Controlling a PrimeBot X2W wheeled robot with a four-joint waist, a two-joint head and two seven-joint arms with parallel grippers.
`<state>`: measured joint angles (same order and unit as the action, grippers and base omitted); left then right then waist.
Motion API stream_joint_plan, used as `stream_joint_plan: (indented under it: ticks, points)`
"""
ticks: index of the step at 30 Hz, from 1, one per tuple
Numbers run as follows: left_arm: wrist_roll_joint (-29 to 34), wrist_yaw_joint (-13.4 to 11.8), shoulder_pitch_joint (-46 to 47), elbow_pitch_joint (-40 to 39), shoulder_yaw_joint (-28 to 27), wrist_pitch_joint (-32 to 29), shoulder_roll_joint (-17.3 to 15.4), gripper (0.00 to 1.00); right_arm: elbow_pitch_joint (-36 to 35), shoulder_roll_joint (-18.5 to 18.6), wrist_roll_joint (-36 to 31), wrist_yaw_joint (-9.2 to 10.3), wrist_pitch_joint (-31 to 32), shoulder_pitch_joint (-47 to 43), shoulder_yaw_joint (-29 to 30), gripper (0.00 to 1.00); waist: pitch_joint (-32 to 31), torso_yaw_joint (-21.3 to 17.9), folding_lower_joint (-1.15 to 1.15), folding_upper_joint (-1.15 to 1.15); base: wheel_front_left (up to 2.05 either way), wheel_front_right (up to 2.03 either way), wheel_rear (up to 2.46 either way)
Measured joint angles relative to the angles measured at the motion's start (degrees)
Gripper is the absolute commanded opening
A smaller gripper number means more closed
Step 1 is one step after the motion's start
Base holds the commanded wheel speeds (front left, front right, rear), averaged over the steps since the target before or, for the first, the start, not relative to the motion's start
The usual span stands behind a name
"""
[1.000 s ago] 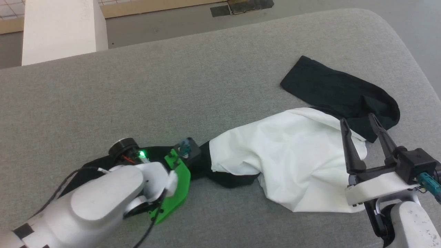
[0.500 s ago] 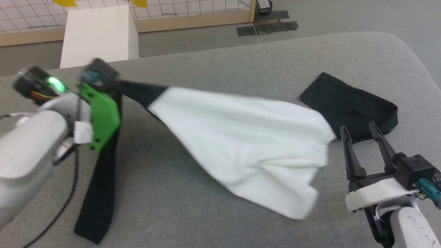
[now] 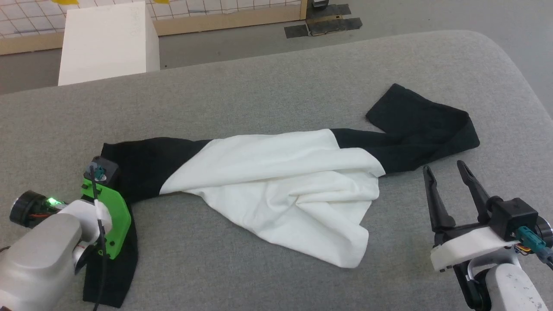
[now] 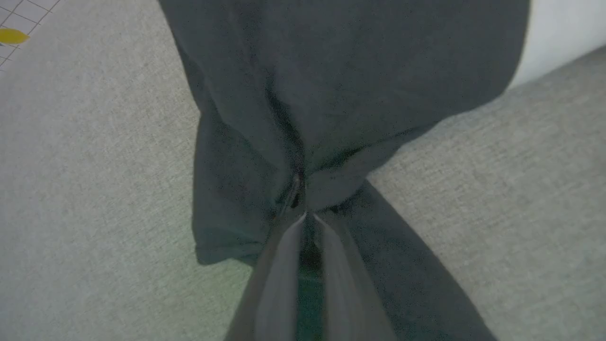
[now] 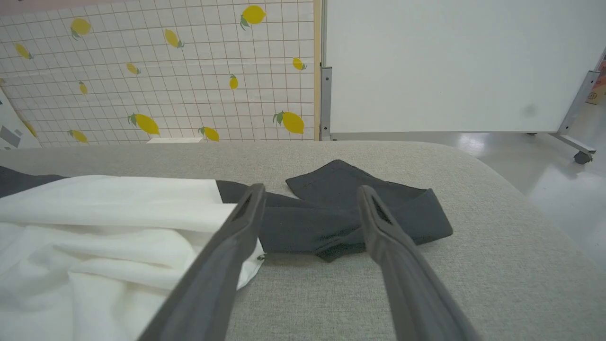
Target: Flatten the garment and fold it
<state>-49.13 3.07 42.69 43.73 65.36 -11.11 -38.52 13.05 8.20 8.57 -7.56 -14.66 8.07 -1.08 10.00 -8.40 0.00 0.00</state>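
Head view, garment: the garment (image 3: 285,185) lies stretched across the gray desk (image 3: 259,86). White body rumpled mid-desk, one black sleeve doubled over far right, the other trailing down at the left.
Head view, left pincer: the left pincer (image 3: 103,172) is down on that left sleeve.
Head view, right pincer: the right pincer (image 3: 443,166) is spread wide and empty, just beside the right sleeve.
Left wrist view: fingers pinched together on bunched black cloth. It's blurred, so how deep the bite goes is hard to tell.
Right wrist view: fingers apart above the desk, doubled sleeve showing between them, white body at left.

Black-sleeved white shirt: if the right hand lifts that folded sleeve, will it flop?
Probably floppy: the white shirt with black sleeves lies creased and bunches where the left hand pinches it. Likely light; its folds lie thin on the grey padded surface.
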Motion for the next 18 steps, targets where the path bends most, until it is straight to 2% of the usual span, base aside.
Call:
stream_joint_plan:
  ticks: [2, 3, 4, 7, 11, 12, 15, 18]
  points:
    - [-1.1, 0.9, 0.0, 1.3, -0.7, 0.7, 0.8, 0.0, 0.0, 0.3, 0.0, 0.0, 0.0, 0.0, 0.1, 1.0, -0.2, 0.0, 0.0, 0.0, 0.0, 0.0, 0.0]
    - [-1.4, 0.9, -0.1, 1.9, -1.1, 1.7, 1.1, 0.36, 0.0, 0.5, 0.0, 0.0, 0.0, 0.0, 0.1, 1.0, -0.4, 0.0, 0.0, 0.0, 0.0, 0.0, 0.0]
    - [-1.5, 1.0, -0.2, 2.4, -1.3, 3.3, 1.4, 1.0, 0.0, 0.7, 0.0, 0.0, 0.0, 0.0, -0.1, 1.0, -0.6, 0.1, 0.0, 0.0, 0.0, 0.0, 0.0]
    - [-1.5, 0.3, -0.7, 2.7, -2.6, 9.9, 2.7, 1.0, -0.6, 1.8, 0.0, 0.0, 0.0, 0.0, -0.7, 1.0, -1.8, 0.6, 0.0, 0.0, 0.0, 0.0, 0.0]
    - [-1.5, -2.6, -1.3, 0.3, -5.9, 21.1, 3.2, 1.0, -2.5, 3.8, 0.0, 0.0, 0.4, 0.2, -1.8, 1.0, -4.1, 1.6, 0.0, 0.0, 0.0, 0.0, 0.0]
    - [-1.4, -6.1, -3.1, -4.1, -7.7, 24.5, 3.3, 1.0, -4.2, 5.8, 0.3, 0.0, 2.1, 0.9, -3.3, 1.0, -5.8, 2.6, 0.0, 0.0, 0.0, 0.0, 0.0]
    - [-0.4, -10.7, -6.1, -10.4, -10.0, 25.5, 3.2, 1.0, -5.6, 9.3, 2.0, 0.0, 6.1, 2.6, -7.5, 1.0, -7.2, 3.9, 0.0, 0.0, 0.0, 0.0, 0.0]
    - [2.2, -16.2, -10.0, -19.0, -16.0, 25.7, 2.5, 1.0, -6.9, 13.7, 5.1, 0.0, 12.2, 5.5, -14.2, 1.0, -8.1, 5.2, 0.0, 0.0, 0.0, 0.0, 0.0]
